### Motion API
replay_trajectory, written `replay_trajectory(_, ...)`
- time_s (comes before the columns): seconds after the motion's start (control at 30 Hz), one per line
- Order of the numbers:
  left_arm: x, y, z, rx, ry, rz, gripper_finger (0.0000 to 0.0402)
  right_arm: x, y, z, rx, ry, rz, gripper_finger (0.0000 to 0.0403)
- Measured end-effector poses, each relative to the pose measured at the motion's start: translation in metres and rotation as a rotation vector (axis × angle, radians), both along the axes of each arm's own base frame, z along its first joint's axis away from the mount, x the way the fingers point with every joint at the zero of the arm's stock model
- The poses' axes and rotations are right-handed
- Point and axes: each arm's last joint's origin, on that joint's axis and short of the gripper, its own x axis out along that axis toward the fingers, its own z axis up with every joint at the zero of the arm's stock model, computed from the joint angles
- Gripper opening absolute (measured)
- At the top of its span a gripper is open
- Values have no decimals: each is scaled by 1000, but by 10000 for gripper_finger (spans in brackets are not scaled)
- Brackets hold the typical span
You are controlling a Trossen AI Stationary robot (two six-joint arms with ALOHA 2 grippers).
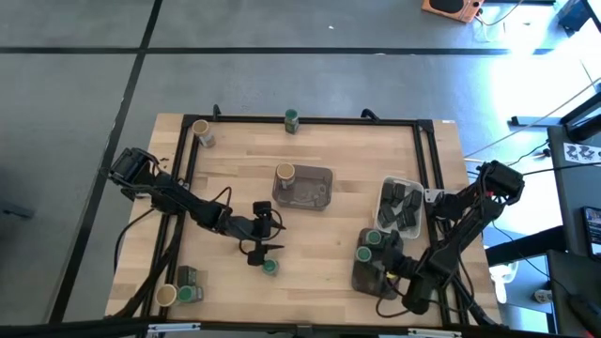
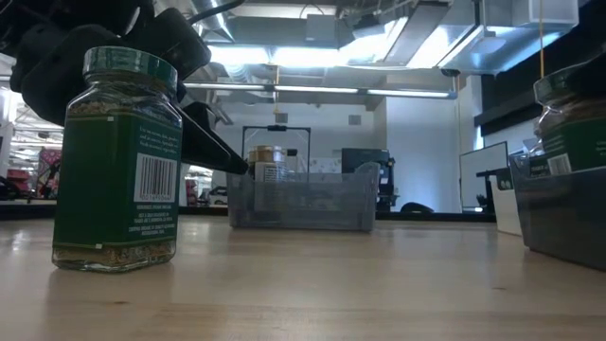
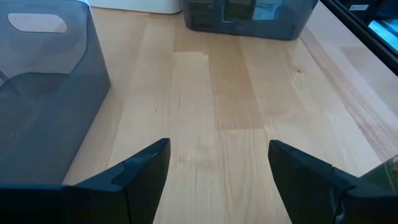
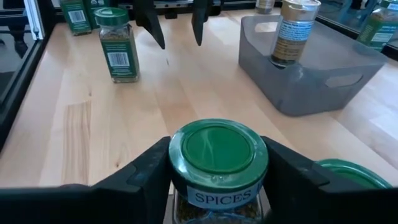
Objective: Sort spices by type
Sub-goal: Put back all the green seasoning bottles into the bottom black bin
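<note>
SORTED: tins in white tray, 1 tan jar in grey tray | RIGHT hand holding green jar over dark tray | LEFT hand wide, empty, mid-surface | LEFT: 5 jars loose.

green-lidded jar cut off at low view's edge, tin labels too small

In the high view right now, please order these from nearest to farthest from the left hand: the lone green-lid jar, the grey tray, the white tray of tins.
From the left hand:
1. Green-lid jar, just beside it, toward the table's near edge.
2. Grey tray, mid-table.
3. White tray of tins, on the right arm's side.
</note>
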Motion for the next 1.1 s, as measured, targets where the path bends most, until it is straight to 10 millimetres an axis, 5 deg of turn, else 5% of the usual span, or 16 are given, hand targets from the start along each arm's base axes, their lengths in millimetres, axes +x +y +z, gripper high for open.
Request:
replay_trajectory(0.3, 0, 0, 0, 1, 1, 0, 269, 0, 1, 0, 18, 3, 4, 266)
replay_trajectory(0.57, 0, 0, 0, 1, 1, 1, 269, 2, 3, 3, 20, 16, 18, 278)
replay_trajectory(0.87, 0, 0, 0, -11, 4, 13, 269, 20, 29, 57, -12, -17, 123, 280)
replay_trajectory(1.1, -1, -2, -1, -1, 14, 1, 269, 45, 25, 79, -21, 3, 154, 280)
